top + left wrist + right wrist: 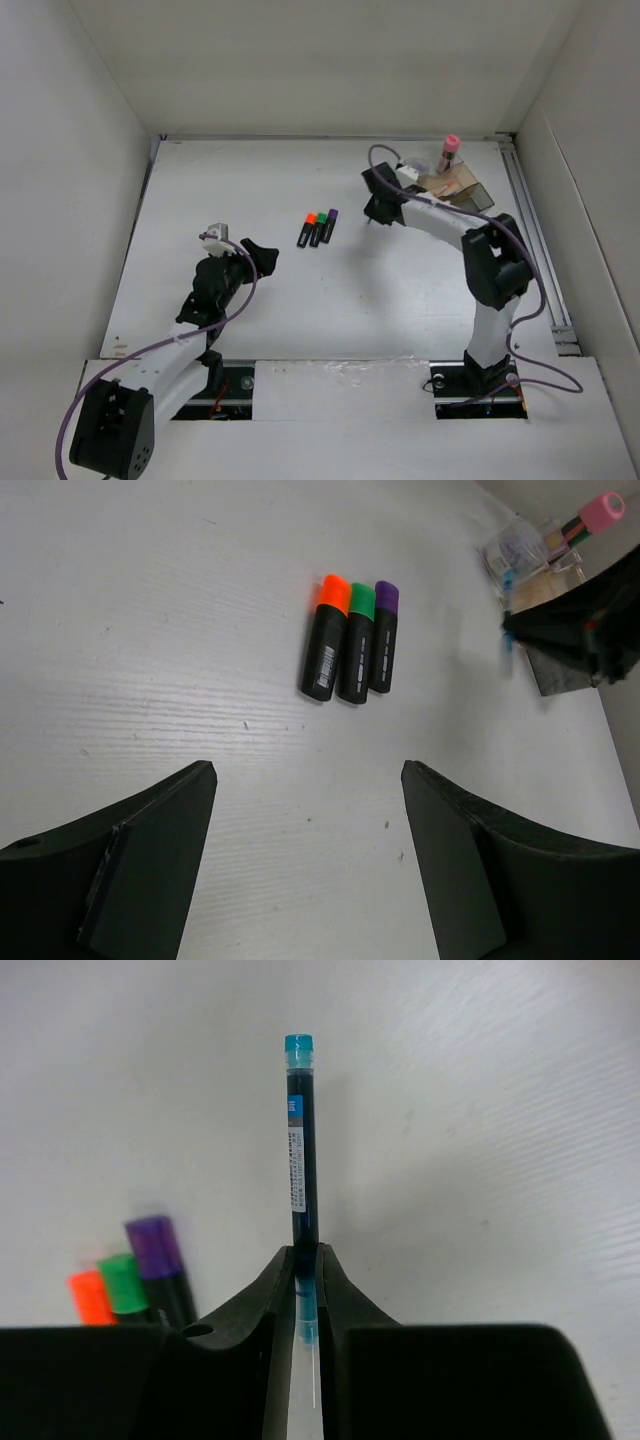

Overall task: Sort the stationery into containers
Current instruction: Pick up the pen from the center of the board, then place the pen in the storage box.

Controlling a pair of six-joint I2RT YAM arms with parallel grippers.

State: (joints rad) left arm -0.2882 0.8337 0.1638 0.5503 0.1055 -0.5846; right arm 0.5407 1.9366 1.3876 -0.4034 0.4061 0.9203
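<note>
Right pincer (307,1262) around slim teal-capped pen (300,1160)

Open table around the highlighters, crowded far right

You have bare table (400,300) on every side of the three highlighters (318,229) (they lie touching side by side, so no finger passes between them). The left gripper (308,770) stands at their near left, jaws apart, with a free path to them. At their right, the right gripper (377,213) stands across the way to the box (462,188), and the blue pen (300,1160) pinched in it sticks out forward. The box sits near the right wall (590,150), a pink-capped pen (450,148) rising at its far end.
</note>
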